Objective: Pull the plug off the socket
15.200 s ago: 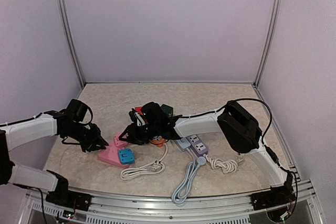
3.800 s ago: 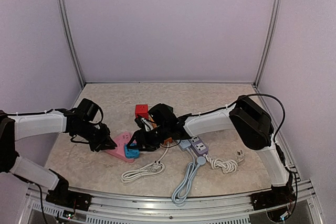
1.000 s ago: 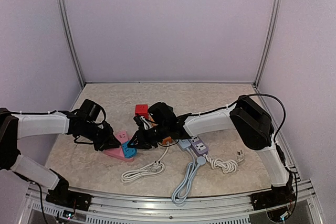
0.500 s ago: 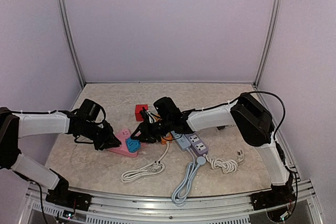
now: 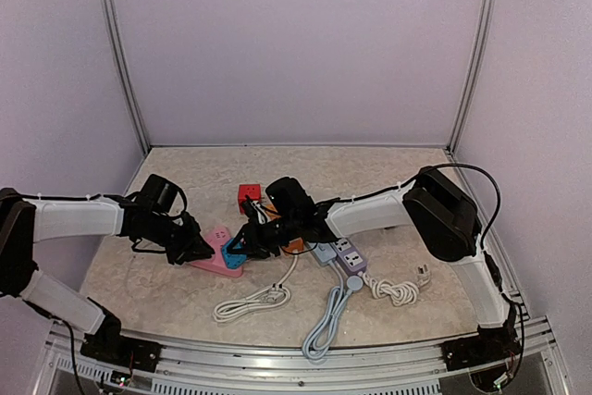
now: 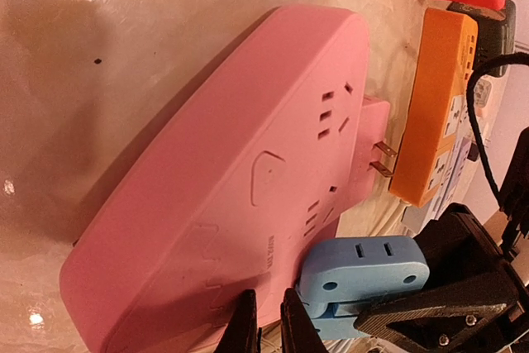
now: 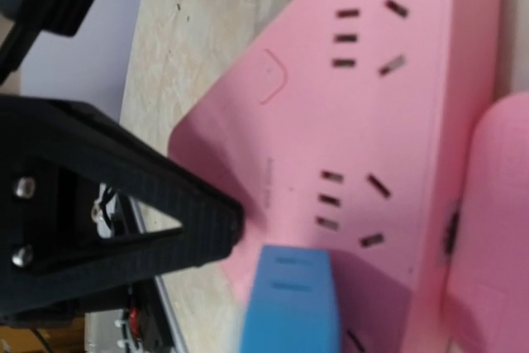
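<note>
A pink triangular socket [image 5: 215, 253] lies on the table and fills the left wrist view [image 6: 231, 163]. A blue plug [image 5: 235, 250] sits at its near corner [image 6: 364, 274]. My right gripper [image 5: 246, 243] is closing on the blue plug, and its black fingers [image 6: 450, 287] clamp the plug's body. The plug's prongs are hidden, so I cannot tell whether it is still seated. The plug also shows in the right wrist view [image 7: 289, 307]. My left gripper [image 5: 196, 249] is shut, with its tips [image 6: 270, 328] pressed on the socket's top next to the plug.
A red cube socket [image 5: 248, 194] stands behind. An orange strip [image 5: 296, 245] and grey and purple strips [image 5: 338, 254] lie to the right. A white cable [image 5: 250, 301], a grey cable [image 5: 326, 319] and a coiled cord [image 5: 398, 290] lie in front. A pink two-prong plug [image 6: 374, 142] lies beside the socket.
My right gripper has lifted and tilted the blue plug at the socket's corner. The pink socket has shifted slightly. My left gripper has stayed pressed on the socket.
</note>
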